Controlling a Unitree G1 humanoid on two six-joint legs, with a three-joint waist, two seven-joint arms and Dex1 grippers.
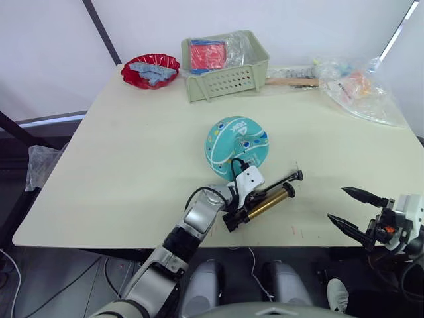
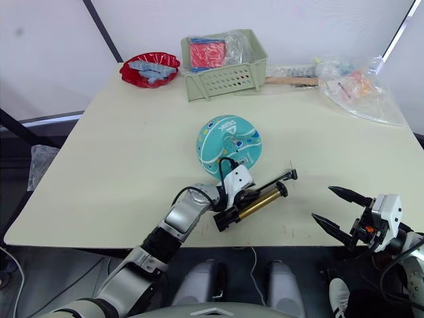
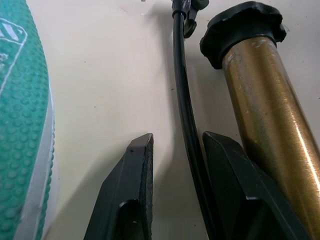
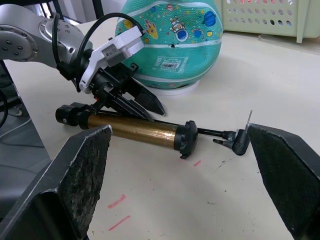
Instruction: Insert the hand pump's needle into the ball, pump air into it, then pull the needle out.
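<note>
The teal ball [image 1: 236,140] with cartoon prints sits near the middle of the cream table [image 1: 132,159]. Just in front of it the hand pump [image 1: 266,203] lies flat, its gold barrel [image 3: 272,115] beside my left gripper [image 1: 257,192]. That gripper is open and low over the table, its fingers [image 3: 132,185] on either side of the thin black hose [image 3: 184,100] without pinching it. A thin pin, apparently the needle [image 4: 249,119], sticks up by the pump's black handle end [image 4: 239,144]. My right gripper [image 1: 351,209] hangs open above the table's front right part, away from the pump.
A green basket [image 1: 225,69] with red packets stands at the back. A red bowl [image 1: 150,69] is at the back left. Plastic bags [image 1: 361,89] and a wooden-handled tool [image 1: 291,81] lie at the back right. The table's front edge runs just below the pump.
</note>
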